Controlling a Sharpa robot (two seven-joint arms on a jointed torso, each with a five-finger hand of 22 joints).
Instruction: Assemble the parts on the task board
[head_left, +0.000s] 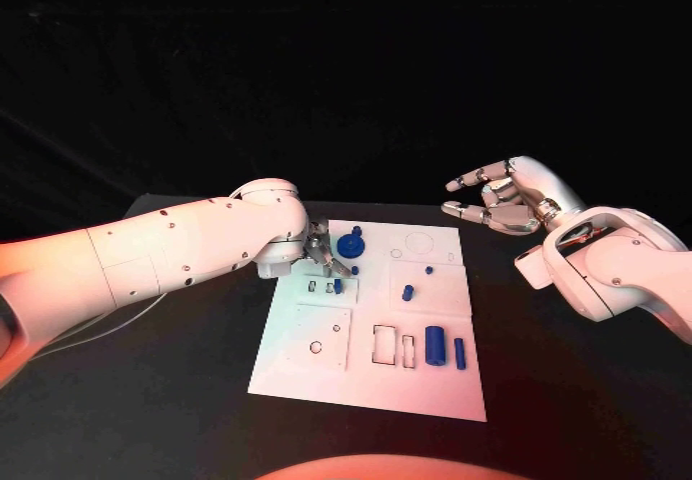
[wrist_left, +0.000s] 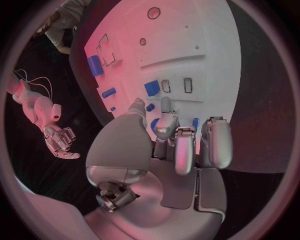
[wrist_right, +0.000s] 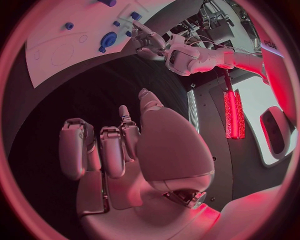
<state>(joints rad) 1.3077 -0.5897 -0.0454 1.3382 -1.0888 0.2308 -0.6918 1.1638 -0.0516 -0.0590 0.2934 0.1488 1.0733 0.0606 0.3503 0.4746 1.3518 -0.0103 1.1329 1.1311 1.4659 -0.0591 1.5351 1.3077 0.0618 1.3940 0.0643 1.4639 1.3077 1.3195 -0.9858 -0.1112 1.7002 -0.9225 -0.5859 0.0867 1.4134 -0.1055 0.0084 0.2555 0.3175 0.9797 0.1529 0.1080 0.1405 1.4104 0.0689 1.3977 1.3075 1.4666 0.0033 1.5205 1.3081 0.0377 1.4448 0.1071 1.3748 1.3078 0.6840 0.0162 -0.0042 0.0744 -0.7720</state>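
white task board lies mid-table and serves as the landmark here. the left hand hangs over the board's far left part, just beside a round blue gear-like part near the far edge. its fingertips point down at a small blue block that sits next to two little rectangular slots; nothing is pinched between them yet.

the right hand hovers off the board's far right corner, well apart from every piece, fingers loosely curled but apart, holding nothing.

other blue parts wait on the board: a short peg near its middle, and a thick cylinder with a thinner one beside the outlined rectangles toward the near edge.

by my reading, the step in hand is seating a small piece in the slots under the left hand. next it needs a careful, square grip on the piece without tilting it.
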